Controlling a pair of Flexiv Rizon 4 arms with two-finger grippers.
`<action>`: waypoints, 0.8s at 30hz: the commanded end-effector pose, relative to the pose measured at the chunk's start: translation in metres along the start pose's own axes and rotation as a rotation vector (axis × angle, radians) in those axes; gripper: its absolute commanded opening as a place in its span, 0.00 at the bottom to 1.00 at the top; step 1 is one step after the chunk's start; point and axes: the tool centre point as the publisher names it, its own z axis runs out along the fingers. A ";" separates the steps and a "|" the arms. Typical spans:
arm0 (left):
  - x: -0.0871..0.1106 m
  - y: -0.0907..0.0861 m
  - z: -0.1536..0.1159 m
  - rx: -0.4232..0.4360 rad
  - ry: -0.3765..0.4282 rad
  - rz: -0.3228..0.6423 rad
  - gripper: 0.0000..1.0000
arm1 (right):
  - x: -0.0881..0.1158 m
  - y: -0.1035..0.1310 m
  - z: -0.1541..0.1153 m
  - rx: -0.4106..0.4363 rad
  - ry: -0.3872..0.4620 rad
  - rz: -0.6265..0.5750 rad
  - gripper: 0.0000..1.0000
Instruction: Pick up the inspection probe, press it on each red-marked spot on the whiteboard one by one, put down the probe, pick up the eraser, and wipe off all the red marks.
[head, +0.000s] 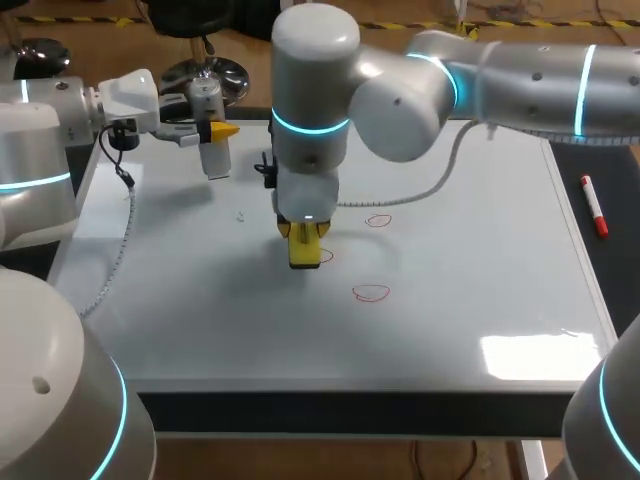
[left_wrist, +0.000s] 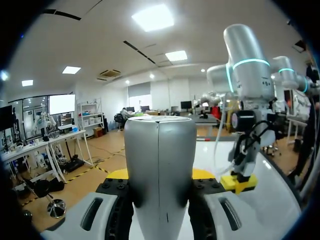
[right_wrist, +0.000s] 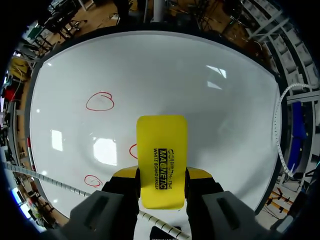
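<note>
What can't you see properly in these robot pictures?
- Head view: the yellow rectangular eraser covers most of one red circle mark.
- Right wrist view: the eraser hides half of that mark. I cannot tell whether the eraser touches the white whiteboard.
- Left wrist view: the grey rounded metal probe blocks most of the whiteboard, and no marks show.

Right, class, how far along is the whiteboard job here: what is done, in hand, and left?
Done: the eraser is picked up, gripped by the right gripper. In hand: it hangs over one red mark on the whiteboard. Left: that mark and two other marks are unwiped, and the probe sits in the left gripper, not yet put down. Pressing cannot be judged.
</note>
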 end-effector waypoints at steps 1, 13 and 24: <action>0.000 -0.001 0.000 0.001 0.000 0.000 0.00 | -0.003 -0.004 0.007 -0.004 0.000 -0.006 0.00; 0.000 -0.001 0.000 0.001 0.000 0.000 0.00 | -0.006 -0.004 0.020 -0.018 0.007 -0.018 0.00; 0.000 -0.001 0.000 0.001 0.000 0.000 0.00 | -0.005 -0.004 0.029 -0.037 0.016 -0.025 0.00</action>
